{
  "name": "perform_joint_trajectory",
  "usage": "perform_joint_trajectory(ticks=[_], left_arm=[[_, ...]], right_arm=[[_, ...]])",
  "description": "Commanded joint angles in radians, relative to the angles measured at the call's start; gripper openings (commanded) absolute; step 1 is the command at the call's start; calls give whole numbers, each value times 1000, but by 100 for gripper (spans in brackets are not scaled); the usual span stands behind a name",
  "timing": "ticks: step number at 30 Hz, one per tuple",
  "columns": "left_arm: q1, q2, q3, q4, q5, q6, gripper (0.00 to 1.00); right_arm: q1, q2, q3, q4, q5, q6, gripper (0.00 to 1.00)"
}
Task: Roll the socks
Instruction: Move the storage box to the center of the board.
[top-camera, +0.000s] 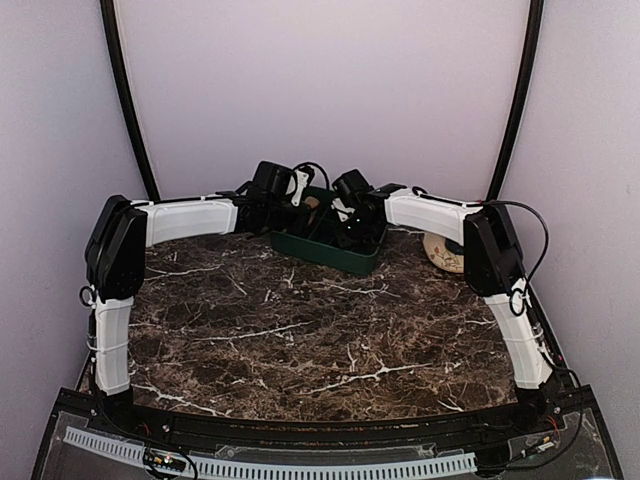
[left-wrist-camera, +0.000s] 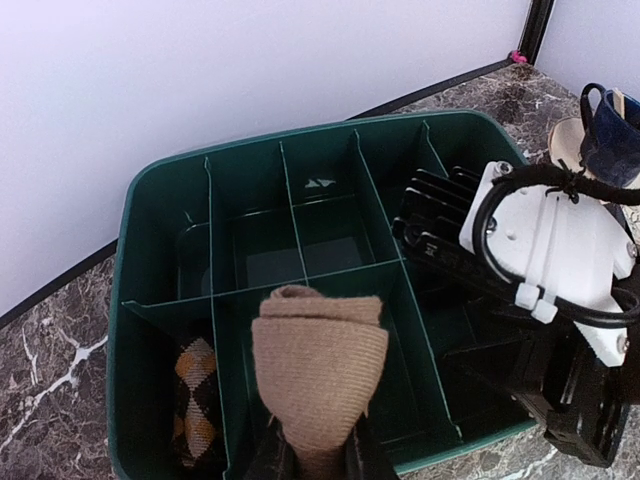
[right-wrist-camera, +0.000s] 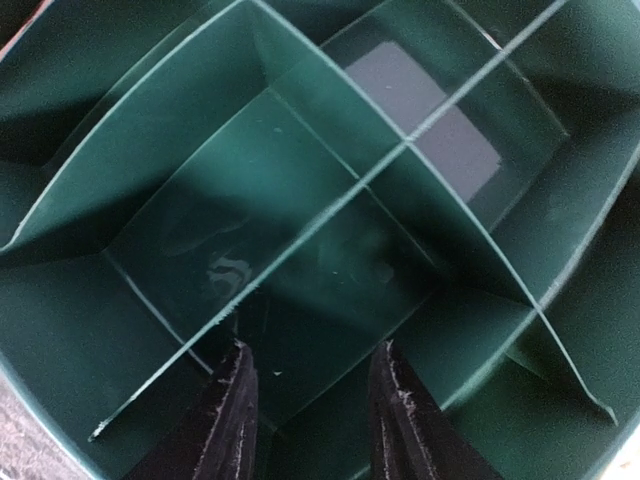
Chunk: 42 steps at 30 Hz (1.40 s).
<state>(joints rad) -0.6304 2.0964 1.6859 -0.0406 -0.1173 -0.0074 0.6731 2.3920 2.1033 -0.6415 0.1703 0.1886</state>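
Left claw (left-wrist-camera: 318, 458) clenched on the lower end of the rolled plain tan-brown fabric sock (left-wrist-camera: 318, 360), roll uppermost, over the near middle compartment of the green plastic divided tray (left-wrist-camera: 240, 185). Dark brown and tan argyle sock (left-wrist-camera: 195, 400) sits in the tray's near-left compartment. Right claw (right-wrist-camera: 315, 410) released and empty, fingers apart above the tray dividers.

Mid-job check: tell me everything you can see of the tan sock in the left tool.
The tan sock is plain tan-brown ribbed knit, wound into a chunky roll, its spiral layers showing at the far end. It sticks straight out from the left tool, which pinches its narrower end. It sits over the near middle compartments of the green tray, apart from the argyle sock in the next compartment. Whether it touches the tray cannot be told.
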Motion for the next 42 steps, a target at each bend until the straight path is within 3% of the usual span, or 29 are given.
perform_joint_trajectory(ticks=[1, 14, 25, 36, 42], left_arm=[[8, -11, 20, -13, -23, 6, 0], [9, -26, -7, -61, -17, 15, 0], [-14, -110, -180, -10, 92, 82, 0], [-84, -156, -244, -4, 81, 156, 0], [-108, -127, -241, -22, 0, 156, 0]], right_arm=[[22, -6, -56, -72, -109, -14, 35], [104, -147, -272, -31, -147, 19, 34], [189, -334, -524, 85, -134, 125, 34], [201, -460, -602, 143, -22, 164, 35], [203, -527, -618, 160, 12, 168, 36]])
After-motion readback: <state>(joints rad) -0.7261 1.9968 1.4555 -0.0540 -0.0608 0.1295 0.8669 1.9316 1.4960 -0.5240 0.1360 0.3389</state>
